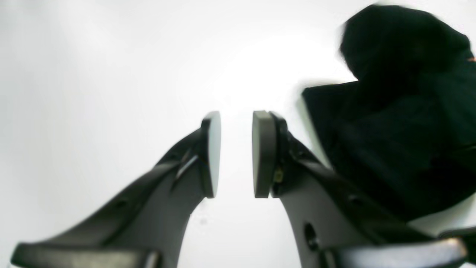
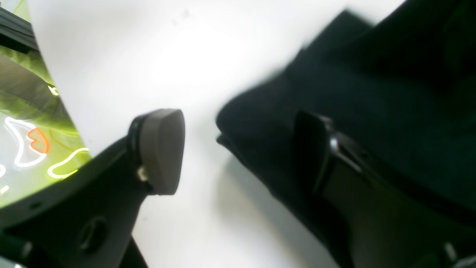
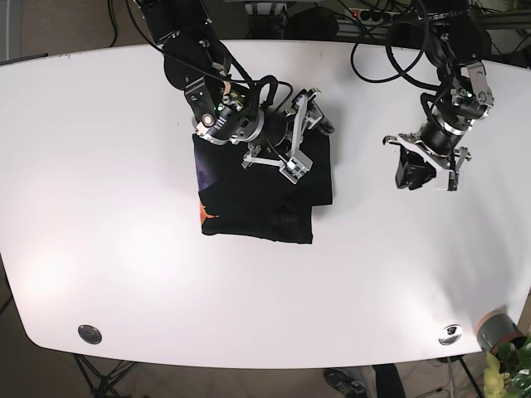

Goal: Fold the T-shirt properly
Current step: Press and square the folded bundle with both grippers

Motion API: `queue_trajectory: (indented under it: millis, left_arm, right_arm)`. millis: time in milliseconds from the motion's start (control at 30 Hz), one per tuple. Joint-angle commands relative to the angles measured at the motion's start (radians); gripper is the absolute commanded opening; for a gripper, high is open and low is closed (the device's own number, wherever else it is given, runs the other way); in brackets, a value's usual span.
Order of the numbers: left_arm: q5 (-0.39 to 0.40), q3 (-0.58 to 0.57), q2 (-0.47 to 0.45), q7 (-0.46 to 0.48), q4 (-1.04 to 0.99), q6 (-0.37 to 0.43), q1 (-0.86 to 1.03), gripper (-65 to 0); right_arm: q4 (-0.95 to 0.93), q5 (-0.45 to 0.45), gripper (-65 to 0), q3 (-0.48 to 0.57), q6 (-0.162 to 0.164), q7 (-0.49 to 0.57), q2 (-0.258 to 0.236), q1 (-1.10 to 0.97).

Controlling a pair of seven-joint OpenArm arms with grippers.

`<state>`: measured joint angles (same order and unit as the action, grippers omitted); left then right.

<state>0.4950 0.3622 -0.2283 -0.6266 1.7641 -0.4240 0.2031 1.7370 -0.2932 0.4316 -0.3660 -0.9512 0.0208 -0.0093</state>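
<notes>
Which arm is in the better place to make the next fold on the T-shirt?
Probably the right arm. Its open end effector is directly over the T-shirt. The left end effector is over bare table, apart from the cloth.

T-shirt (image 3: pixel 257 195): black, with a small orange print at its near-left corner. Table (image 3: pixel 116 249): plain white. Right gripper (image 2: pixel 238 149): black frame, grey pads (image 2: pixel 163 149). Left gripper (image 1: pixel 236 154): dark grey fingers, grey pads (image 1: pixel 262 152). Far-left background in the right wrist view: yellow-green, with white and orange outlines.
</notes>
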Motion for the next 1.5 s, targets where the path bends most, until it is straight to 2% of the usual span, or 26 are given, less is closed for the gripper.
queue_trajectory:
  millis: [0, 167, 367, 667, 933, 1000, 1167, 1267, 1400, 1467]
  left_arm:
    - [0.017, 0.008, -0.03, 0.027, 0.02, -0.005, -0.011, -52.8]
    - [0.014, 0.007, -0.035, 0.027, 0.023, -0.005, -0.014, -52.6]
    - [0.012, -0.07, -0.032, 0.027, 0.024, -0.005, -0.041, -52.4]
    - [0.012, -0.294, -0.029, 0.03, 0.024, 0.001, -0.058, -52.4]
    - [0.012, -0.481, -0.027, 0.032, 0.024, 0.003, -0.09, -52.4]
    - [0.011, -0.498, -0.027, 0.032, 0.021, 0.003, -0.092, -52.4]
    - [0.011, -0.515, -0.003, 0.032, 0.018, 0.003, -0.093, -52.4]
    - [0.011, -0.518, 0.007, 0.03, 0.02, 0.003, -0.09, -52.4]
    - [-0.011, -0.516, 0.007, 0.03, -0.025, 0.003, -0.09, -52.4]
    - [-0.055, -0.516, 0.013, 0.032, -0.073, 0.003, -0.09, -52.4]
  right_arm:
    - [0.036, -0.018, -21.2, -0.003, -0.005, 0.022, 0.0, 0.016]
    - [0.122, -0.016, -21.2, -0.026, -0.008, 0.022, -0.022, -0.002]
    - [0.185, -0.018, -21.2, -0.149, -0.012, 0.024, -0.029, -0.007]
    - [0.16, -0.018, -21.2, -0.331, -0.014, 0.024, -0.034, 0.032]
    - [-0.006, -0.008, -21.9, -0.442, -0.012, 0.024, -0.034, 0.168]
    - [-0.042, -0.008, -25.0, -0.446, -0.012, 0.024, -0.034, 0.2]
    - [-0.193, -0.008, -44.2, -0.446, -0.012, 0.051, -0.034, 0.291]
    - [-0.276, -0.008, -52.0, -0.443, -0.012, 0.116, -0.034, 0.315]
    - [-0.398, -0.008, -53.1, -0.442, -0.012, 0.203, -0.037, 0.343]
    - [-0.478, -0.008, -53.3, -0.442, -0.012, 0.251, -0.054, 0.354]
